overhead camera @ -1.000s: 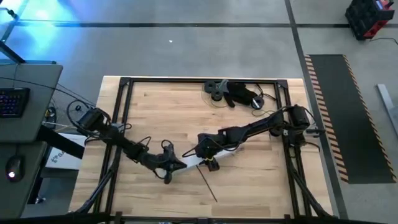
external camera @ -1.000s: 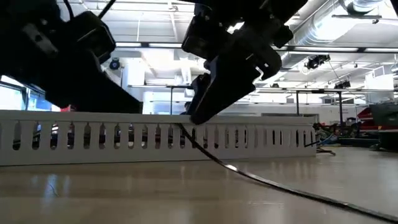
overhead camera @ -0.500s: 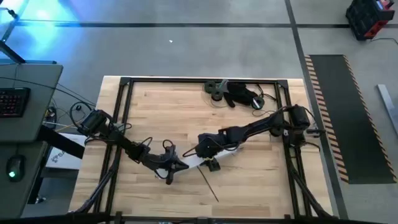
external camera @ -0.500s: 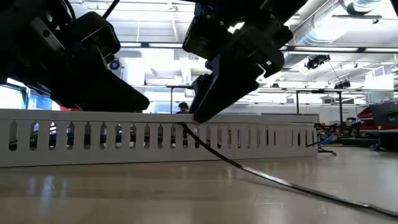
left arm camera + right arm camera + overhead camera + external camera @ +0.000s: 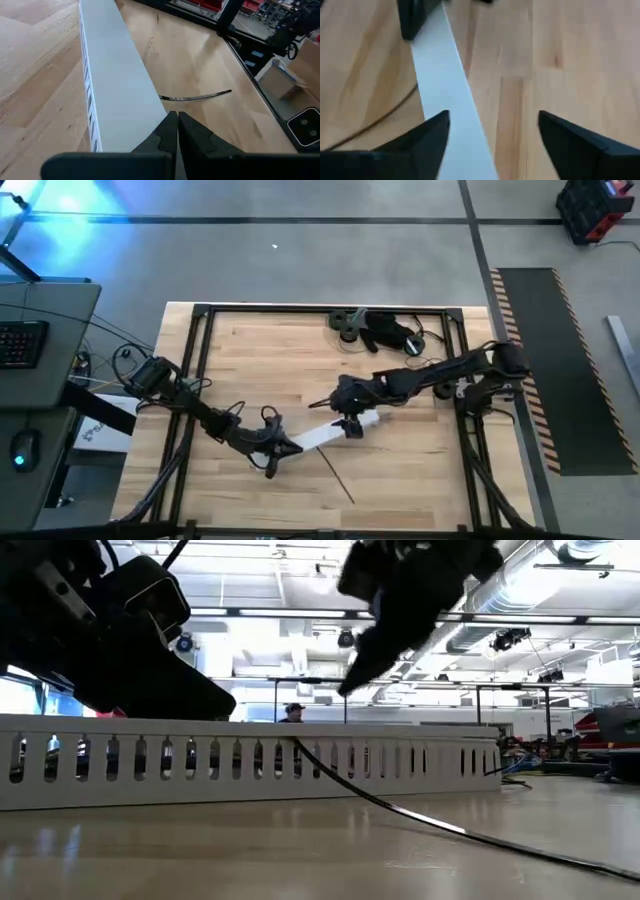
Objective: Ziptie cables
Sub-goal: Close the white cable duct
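Nearest the front edge of the worktop (image 5: 400, 470), you are looking at a single black zip tie, sticking out from the white comb-toothed rail (image 5: 330, 432) out toward the front edge; in the low view it is sticking out from the rail's slotted wall in a smooth, stiff arc, so it looks springy rather than soft and floppy. No bundled cables are showing with it, so the bundling is likely not yet done. Just behind that, your left gripper (image 5: 285, 447) is sitting toward the rail's end nearer the left edge, its fingers (image 5: 192, 136) pressed together with the tips some way in from that end; whether they are pinching the rail's lip or only resting against it cannot be told, but the placement looks meant to steady the rail while the zip tie is handled. The rail itself is a long, flat-topped piece of smooth white plastic with a row of narrow upright slots along its side, lying at a slant near the middle of the worktop. Farther back, your right gripper (image 5: 349, 406) is hanging above the rail's other end with its fingers (image 5: 427, 132) spread wide and holding nothing. Against the far edge, a dark tangle of gear (image 5: 385, 330) is lying untouched.
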Tool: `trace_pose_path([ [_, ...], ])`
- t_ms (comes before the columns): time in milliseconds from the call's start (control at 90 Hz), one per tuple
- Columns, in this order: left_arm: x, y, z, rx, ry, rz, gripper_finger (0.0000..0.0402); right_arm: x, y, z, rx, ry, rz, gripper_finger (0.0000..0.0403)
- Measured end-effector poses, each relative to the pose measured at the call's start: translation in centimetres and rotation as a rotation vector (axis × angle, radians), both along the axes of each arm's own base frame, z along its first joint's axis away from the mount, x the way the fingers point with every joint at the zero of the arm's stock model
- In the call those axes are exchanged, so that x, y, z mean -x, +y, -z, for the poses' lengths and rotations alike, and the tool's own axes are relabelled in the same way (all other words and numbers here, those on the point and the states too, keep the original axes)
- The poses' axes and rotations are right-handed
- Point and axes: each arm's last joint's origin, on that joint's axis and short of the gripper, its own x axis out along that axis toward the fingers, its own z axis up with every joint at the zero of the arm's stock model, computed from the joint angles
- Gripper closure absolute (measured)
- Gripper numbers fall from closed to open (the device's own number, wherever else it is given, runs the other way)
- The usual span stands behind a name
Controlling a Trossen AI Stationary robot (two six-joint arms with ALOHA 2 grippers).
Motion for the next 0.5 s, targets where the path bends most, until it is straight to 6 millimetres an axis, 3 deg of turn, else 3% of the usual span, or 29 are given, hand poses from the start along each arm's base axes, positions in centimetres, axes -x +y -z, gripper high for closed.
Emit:
trace_pose_path([
  [78,0.1,-0.1,0.0,-0.01,-0.001,0.006,0.0401,1.1,0.6,1.1,-0.031,-0.04,0.029,0.0225],
  [267,0.1,-0.2,0.0,-0.01,-0.004,0.017,0.0401,4.8,1.4,7.1,-0.07,-0.086,0.16,0.0379],
  [356,0.1,-0.1,0.0,-0.01,-0.004,0.017,0.0401,6.1,1.3,8.2,-0.105,-0.128,0.209,0.0391],
  [500,0.1,-0.2,0.0,-0.011,-0.005,0.02,0.0401,6.6,1.2,7.5,-0.076,-0.177,0.206,0.0388],
])
